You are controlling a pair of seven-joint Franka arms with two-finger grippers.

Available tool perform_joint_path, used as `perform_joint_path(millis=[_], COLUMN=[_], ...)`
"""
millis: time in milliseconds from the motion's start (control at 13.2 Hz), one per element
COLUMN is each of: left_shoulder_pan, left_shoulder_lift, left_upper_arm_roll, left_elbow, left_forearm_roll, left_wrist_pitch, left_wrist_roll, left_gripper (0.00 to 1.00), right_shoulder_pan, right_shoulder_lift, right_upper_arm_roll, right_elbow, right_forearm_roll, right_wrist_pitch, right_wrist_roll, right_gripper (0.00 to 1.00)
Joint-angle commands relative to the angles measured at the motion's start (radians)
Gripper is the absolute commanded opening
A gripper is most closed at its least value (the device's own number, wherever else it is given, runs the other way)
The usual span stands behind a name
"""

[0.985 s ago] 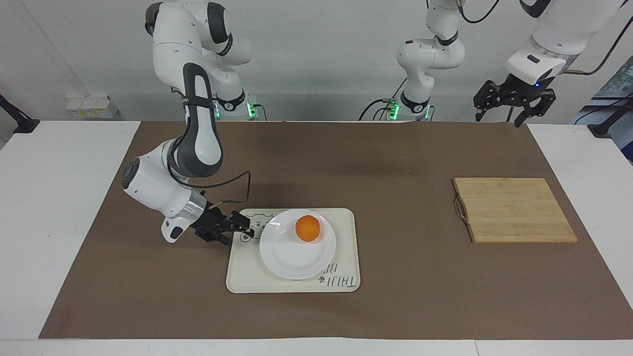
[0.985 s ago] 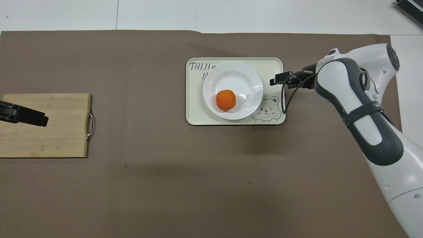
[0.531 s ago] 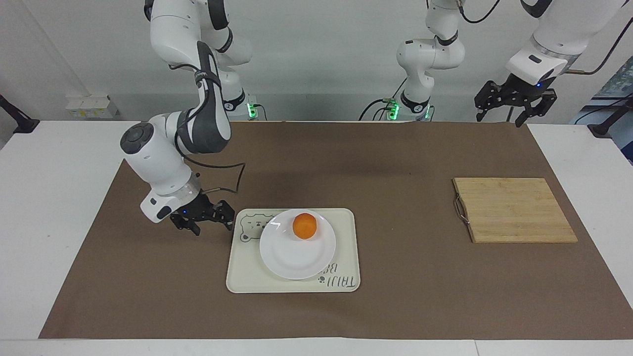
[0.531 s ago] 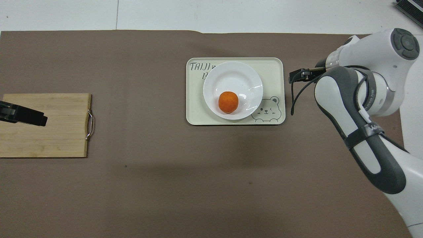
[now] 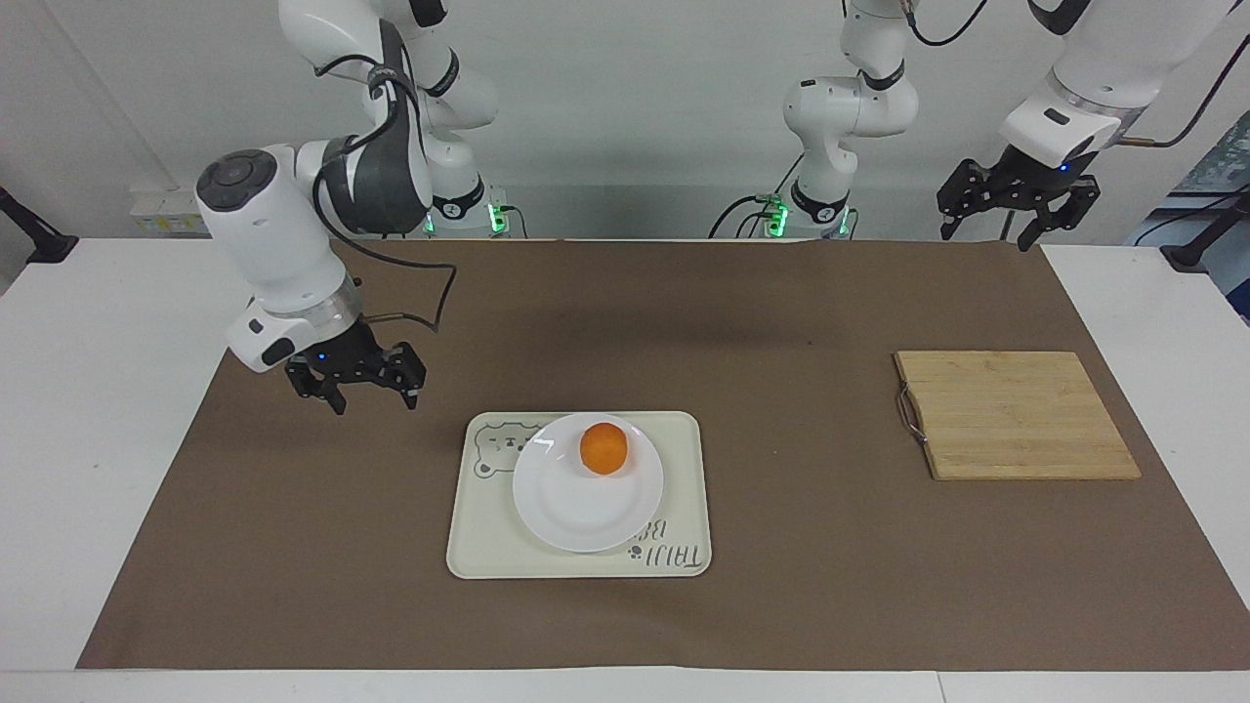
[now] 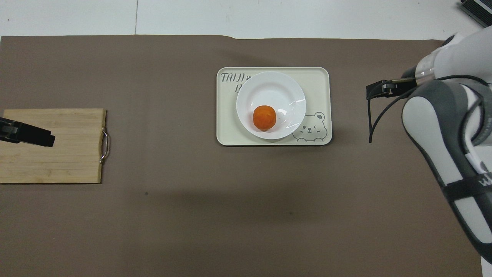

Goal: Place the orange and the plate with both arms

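The orange [image 5: 604, 448] [image 6: 264, 117] sits on the white plate [image 5: 576, 513] [image 6: 275, 86]. The plate rests on a cream tray with a bear drawing [image 5: 488, 547] [image 6: 226, 130] mid-table. My right gripper [image 5: 374, 399] is open and empty. It hangs above the brown mat beside the tray, toward the right arm's end, clear of the tray. One of its fingers [image 6: 378, 89] shows in the overhead view. My left gripper [image 5: 984, 237] [image 6: 46, 137] is open and empty. It waits raised at the left arm's end, over the cutting board in the overhead view.
A wooden cutting board [image 5: 1016, 415] [image 6: 69, 161] with a metal handle lies toward the left arm's end. A brown mat [image 5: 781, 322] covers the white table. A black cable loops from the right wrist.
My right gripper has drawn back from the tray's edge, risen, and moved toward the right arm's end. The orange rocked slightly on the plate. The left arm has not moved.
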Motion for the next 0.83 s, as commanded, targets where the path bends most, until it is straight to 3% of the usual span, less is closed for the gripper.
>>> perform_joint_path(millis=[0,758], left_shoulder_pan=[0.003,0.004], left_shoulder_lift=[-0.026,-0.024], left_upper_arm_roll=[-0.001,-0.001], left_elbow=[-0.026,-0.025], left_forearm_roll=[0.013,0.013], left_wrist_pitch=[0.009,0.009], left_wrist_roll=[-0.012,-0.009], left_gripper=[1.0,1.0], right_shoulder_pan=[-0.029,-0.052], right_shoulder_lift=[-0.078,-0.29], right_upper_arm_roll=[0.005,-0.026], right_elbow=[-0.016,0.037], right_forearm_roll=[-0.044,-0.078], right_wrist_pitch=[-0.08,-0.409], right_wrist_roll=[0.018,0.021], right_gripper=[1.0,1.0])
